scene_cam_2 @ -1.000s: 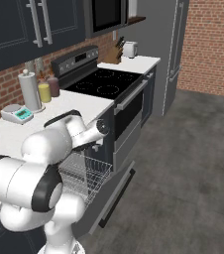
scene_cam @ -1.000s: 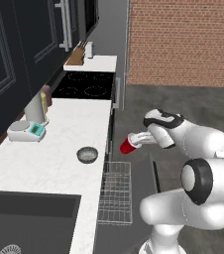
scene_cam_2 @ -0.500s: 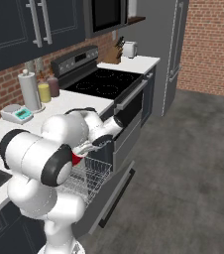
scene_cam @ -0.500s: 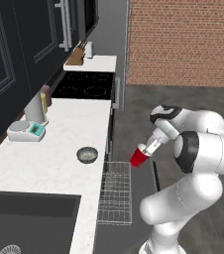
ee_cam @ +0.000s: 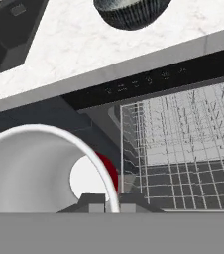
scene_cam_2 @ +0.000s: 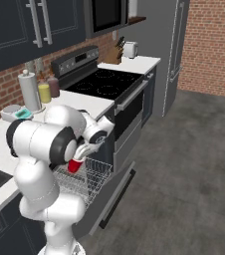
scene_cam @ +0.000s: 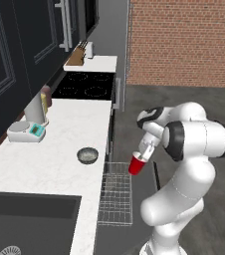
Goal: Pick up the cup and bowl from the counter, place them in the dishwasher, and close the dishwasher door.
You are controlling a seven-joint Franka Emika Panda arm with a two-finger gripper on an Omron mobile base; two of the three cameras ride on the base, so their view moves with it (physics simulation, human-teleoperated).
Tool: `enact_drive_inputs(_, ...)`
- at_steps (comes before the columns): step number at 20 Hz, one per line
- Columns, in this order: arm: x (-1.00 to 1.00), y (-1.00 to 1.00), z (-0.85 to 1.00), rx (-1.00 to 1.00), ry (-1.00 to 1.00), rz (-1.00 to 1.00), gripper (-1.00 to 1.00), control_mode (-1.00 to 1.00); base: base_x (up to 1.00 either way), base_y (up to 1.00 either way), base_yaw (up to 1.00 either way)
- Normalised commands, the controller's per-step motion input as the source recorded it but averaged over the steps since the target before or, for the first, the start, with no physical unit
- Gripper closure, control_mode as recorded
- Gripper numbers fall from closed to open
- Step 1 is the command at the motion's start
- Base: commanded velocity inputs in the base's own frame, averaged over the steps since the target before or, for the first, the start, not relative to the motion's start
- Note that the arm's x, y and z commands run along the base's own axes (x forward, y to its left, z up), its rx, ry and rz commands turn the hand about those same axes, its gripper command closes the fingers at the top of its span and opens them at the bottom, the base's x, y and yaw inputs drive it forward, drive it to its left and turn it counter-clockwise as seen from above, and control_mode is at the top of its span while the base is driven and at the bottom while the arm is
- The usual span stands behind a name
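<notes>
Left base view: white marbled counter, brick wall beyond.

No readable text anywhere. The dishwasher has a row of small pale marks along its dark top control strip, at about 12 o'clock in the hand view, too blurred to read. The scale has a teal display, no digits legible.

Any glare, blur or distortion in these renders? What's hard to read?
Left base view: flat even light, sharp, the cup reads clearly beside the rack. Right base view: cup small, partly behind the arm. Hand view: close range swells the cup rim, and the bowl is cropped at the top; no glare.
</notes>
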Motion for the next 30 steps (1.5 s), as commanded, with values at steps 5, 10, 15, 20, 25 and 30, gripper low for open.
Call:
enact_drive_inputs(5,0.06,0.37,-0.62,0.0,0.0,0.0,1.0,-1.0,0.0,0.0,0.0)
enact_drive_inputs(10,0.05,0.06,-0.83,0.0,-0.01,0.0,1.0,-1.0,0.0,0.0,0.0)
enact_drive_inputs(15,0.11,-0.03,-0.69,0.0,0.0,0.0,1.0,-1.0,0.0,0.0,0.0)
enact_drive_inputs(20,0.12,0.0,-0.54,0.0,0.0,0.02,1.0,-1.0,0.0,0.0,0.0)
enact_drive_inputs(25,0.24,0.13,-0.51,-0.07,0.0,0.02,1.0,-1.0,0.0,0.0,0.0)
enact_drive_inputs(30,0.26,0.09,-0.48,-0.06,0.0,0.02,1.0,-1.0,0.0,0.0,0.0)
